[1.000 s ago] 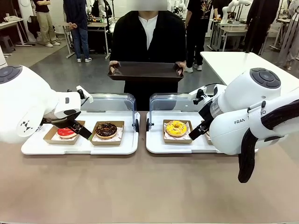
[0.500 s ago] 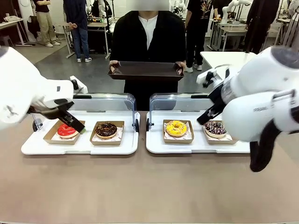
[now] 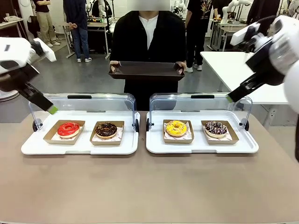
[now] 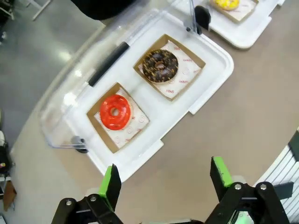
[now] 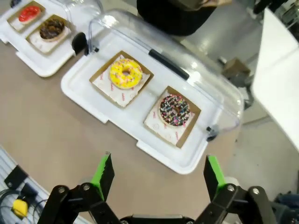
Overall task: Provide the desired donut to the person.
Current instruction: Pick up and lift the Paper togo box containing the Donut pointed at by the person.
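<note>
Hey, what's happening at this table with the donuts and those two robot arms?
A person in a black top stands at the far side holding a dark brown tray. Two white plastic trays hold four donuts: a red-glazed donut, a chocolate donut, a yellow donut and a sprinkled chocolate donut. The left gripper and right gripper hang open above the table, holding nothing.

Left tray beside right tray on the table — two donuts in each — the person behind.
</note>
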You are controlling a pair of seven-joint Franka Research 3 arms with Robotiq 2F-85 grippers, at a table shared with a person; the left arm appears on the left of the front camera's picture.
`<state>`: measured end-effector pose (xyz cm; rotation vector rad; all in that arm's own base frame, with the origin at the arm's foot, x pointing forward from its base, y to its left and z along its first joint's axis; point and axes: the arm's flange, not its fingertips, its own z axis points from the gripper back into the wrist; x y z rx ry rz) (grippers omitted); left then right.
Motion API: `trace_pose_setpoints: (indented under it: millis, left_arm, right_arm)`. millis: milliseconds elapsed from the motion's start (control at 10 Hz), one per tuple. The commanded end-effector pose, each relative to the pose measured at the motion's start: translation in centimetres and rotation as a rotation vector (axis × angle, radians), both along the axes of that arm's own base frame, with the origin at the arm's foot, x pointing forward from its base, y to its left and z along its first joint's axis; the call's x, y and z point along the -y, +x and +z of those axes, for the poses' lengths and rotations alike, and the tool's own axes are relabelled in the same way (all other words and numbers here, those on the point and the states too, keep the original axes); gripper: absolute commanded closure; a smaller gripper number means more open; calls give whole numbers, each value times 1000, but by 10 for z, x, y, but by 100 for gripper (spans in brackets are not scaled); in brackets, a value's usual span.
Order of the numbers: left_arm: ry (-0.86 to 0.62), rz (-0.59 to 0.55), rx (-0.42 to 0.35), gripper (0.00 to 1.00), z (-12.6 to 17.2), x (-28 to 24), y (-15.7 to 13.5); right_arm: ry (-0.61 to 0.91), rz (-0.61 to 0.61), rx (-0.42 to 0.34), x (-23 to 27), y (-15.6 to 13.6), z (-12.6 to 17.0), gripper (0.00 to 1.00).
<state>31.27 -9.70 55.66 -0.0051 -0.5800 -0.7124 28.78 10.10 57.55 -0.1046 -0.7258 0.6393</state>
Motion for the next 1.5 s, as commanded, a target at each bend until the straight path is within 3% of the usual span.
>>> trace_pose_setpoints:
  millis: [0,100,200,600,800,1000,1100,1400]
  left_arm:
    - [26,38,49,0,12,2,-6]
    - [31,52,70,0,13,4,-4]
    - [-3,6,34,0,14,-2,-5]
    - [0,12,44,0,17,-1,-6]
    - [-231,-137,-87,0,32,-27,9]
    - [-432,-334,-213,0,36,-52,16]
    - [-500,-416,-254,0,36,-66,20]
    - [-597,-545,-257,0,22,-104,33]
  right_arm:
    - [-25,-2,-33,12,-8,-15,0]
    - [-22,5,-51,12,-3,-20,0]
    - [0,-7,-8,5,-8,5,0]
    - [1,-9,-20,6,-9,4,0]
    - [329,122,-241,43,14,22,0]
    - [561,300,-422,89,35,24,0]
    - [627,366,-463,113,44,22,0]
    - [661,568,-422,159,58,8,0]
